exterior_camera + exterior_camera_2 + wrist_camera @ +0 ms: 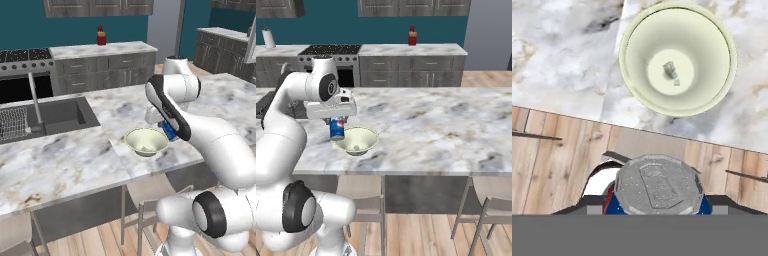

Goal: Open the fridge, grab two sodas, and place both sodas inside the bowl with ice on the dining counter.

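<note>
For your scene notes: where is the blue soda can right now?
The blue soda can hangs upright in the gripper, just beside the bowl near the dining counter front edge.

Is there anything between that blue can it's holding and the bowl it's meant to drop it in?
Nothing visible. The gripper holds the blue can upright just beside the bowl, near the counter edge. The bowl holds only a little ice.

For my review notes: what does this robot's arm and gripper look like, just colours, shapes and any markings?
The arm is glossy white, built of rounded, tube-like segments with bulbous joints. Black bands and round black caps mark the joints. The gripper hangs from a boxy white hand; its two finger tips are small and dark. No cables, logos or lettering are visible on it.
</note>
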Controlling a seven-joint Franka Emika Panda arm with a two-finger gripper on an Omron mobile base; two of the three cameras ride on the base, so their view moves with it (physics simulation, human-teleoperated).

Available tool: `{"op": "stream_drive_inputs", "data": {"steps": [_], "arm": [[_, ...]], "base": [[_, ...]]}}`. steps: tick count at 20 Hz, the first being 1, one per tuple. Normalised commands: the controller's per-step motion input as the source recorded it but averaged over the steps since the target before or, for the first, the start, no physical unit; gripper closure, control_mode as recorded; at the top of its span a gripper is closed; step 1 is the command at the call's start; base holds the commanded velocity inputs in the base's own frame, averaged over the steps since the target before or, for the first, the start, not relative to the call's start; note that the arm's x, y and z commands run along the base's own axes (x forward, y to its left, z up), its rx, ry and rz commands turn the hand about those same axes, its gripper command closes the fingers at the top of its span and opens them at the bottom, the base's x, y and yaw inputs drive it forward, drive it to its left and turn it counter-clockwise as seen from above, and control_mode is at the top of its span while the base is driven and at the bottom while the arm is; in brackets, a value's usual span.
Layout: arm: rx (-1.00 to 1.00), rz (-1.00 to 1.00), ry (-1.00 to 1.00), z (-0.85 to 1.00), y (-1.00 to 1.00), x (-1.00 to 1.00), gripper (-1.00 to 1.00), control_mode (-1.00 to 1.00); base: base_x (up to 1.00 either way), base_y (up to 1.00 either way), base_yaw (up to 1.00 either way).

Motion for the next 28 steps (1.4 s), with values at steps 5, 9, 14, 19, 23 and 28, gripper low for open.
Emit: {"op": "stream_drive_inputs", "data": {"steps": [5,9,14,19,23,28], "arm": [[-0.06,0.25,0.11,-0.47,0.0,0.48,1.0,-1.0],[-0.01,0.21,0.0,-0.37,0.0,0.55,1.0,-1.0],[0.0,0.19,0.02,-0.43,0.01,0.54,1.0,-1.0],[-0.01,0.14,0.1,-0.47,0.03,0.59,1.0,-1.0],[-0.01,0.1,0.11,-0.43,0.0,0.7,1.0,-1.0],[-0.02,0.09,0.1,-0.45,0.01,0.66,1.0,-1.0]], "base": [[0.0,0.0,0.0],[0.0,0.0,0.0],[0.0,0.0,0.0],[0.0,0.0,0.0],[0.0,0.0,0.0],[0.0,0.0,0.0]]}}
